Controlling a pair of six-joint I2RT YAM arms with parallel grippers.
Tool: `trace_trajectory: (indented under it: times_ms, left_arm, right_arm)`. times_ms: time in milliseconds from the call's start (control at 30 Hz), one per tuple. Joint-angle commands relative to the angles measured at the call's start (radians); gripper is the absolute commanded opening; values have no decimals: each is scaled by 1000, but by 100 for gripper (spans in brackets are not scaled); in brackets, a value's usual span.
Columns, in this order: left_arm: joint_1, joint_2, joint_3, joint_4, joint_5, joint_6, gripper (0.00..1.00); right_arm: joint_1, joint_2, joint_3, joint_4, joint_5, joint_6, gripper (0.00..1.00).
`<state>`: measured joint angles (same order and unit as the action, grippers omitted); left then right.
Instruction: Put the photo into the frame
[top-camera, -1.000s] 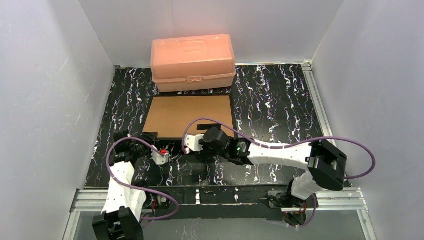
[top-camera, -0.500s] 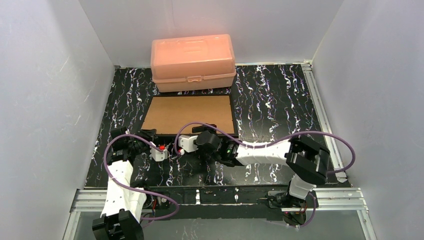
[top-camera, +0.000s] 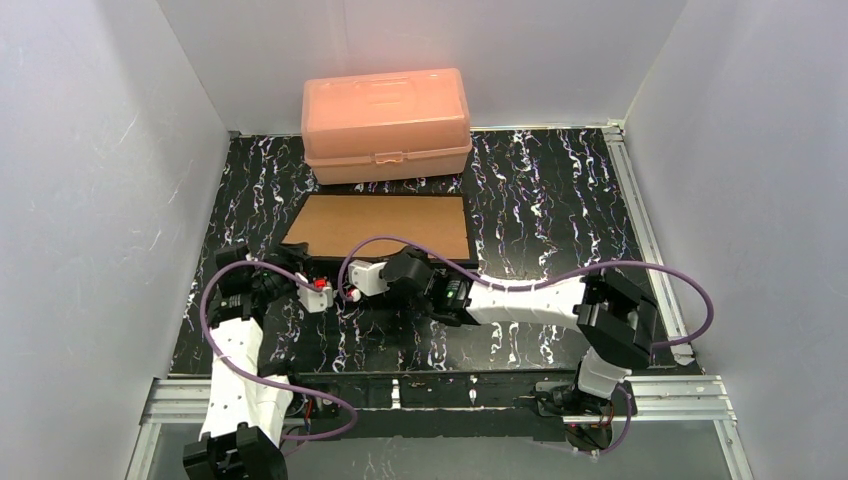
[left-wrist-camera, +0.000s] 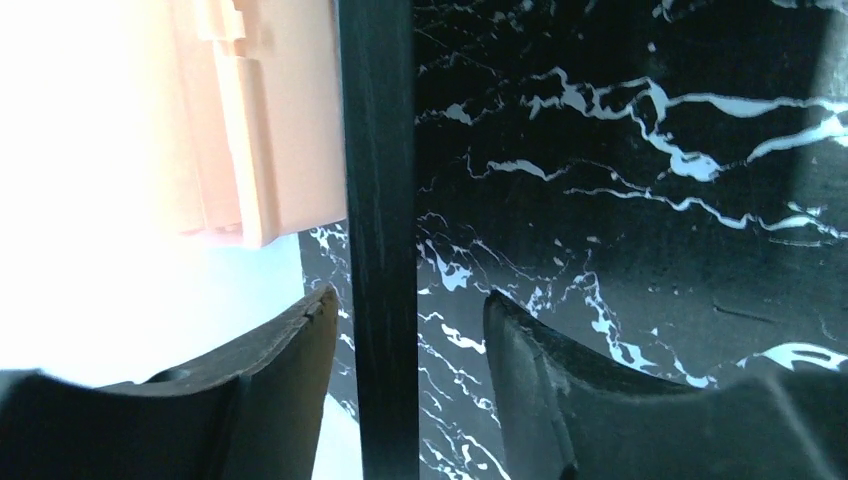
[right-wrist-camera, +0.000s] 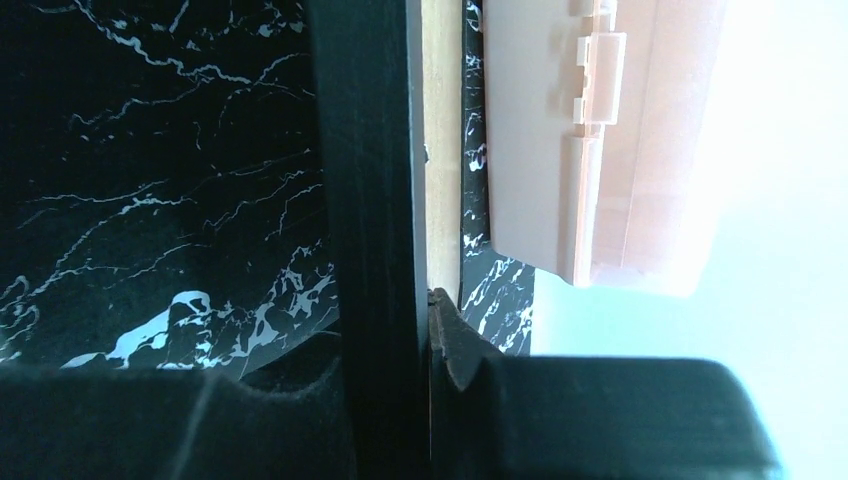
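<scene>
Change, top view: both arms have crept left and toward the back. The frame (top-camera: 462, 261) looks shorter front to back than a second ago, so I read its near edge as raised off the tabletop (top-camera: 560, 200).
Meaning for the task: I judge we are still only handling the frame, and loading it has not begun.
Top view, frame: it sits mid-tabletop, just in front of the peach box (top-camera: 385, 110). The brown backing board (top-camera: 385, 222) faces up, with a thin black rim around it.
Top view, fingers: the left fingers (top-camera: 322, 292) sit at the near-left corner of the rim and the right fingers at the near rim, right of its middle.
Top view, photo: not in sight in any view, so I cannot say where it is.
Left wrist view: the frame's black rim (left-wrist-camera: 378, 250) runs between the fingers. One finger is just beside it and the other stands clearly apart. They are partly open, straddling the rim and gripping nothing.
Right wrist view: the fingers are closed onto the rim (right-wrist-camera: 365, 200), one pad touching it. A tan sliver of backing board shows beside the rim, with the peach box beyond.
</scene>
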<state>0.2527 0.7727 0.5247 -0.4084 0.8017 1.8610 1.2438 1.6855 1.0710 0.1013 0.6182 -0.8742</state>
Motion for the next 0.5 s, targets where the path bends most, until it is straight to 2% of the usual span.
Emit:
trace_trajectory:
  times_ms: [0,33,67,267,333,467]
  left_arm:
    - [-4,-5,91,-62,45,-125,71]
    - [-4,-5,111,-67,43,-168,95]
    - [-4,-2,138,-79,41,-207,98]
    - [6,49,340,-194,29,-507,98]
    - [22,71,403,-261,65,-542,98]
    - [58,105,513,-310,149,-704,98]
  right_arm:
    - [26,-85,149,-169,-75,196,20]
    - [30,-90,183,-218,-86,227,20]
    - [33,-96,210,-260,-97,255,20]
    - [36,-88,428,-556,-190,453,21]
    - [35,-63,525,-659,-224,521,21]
    - [36,12,749,-865,-291,633,21]
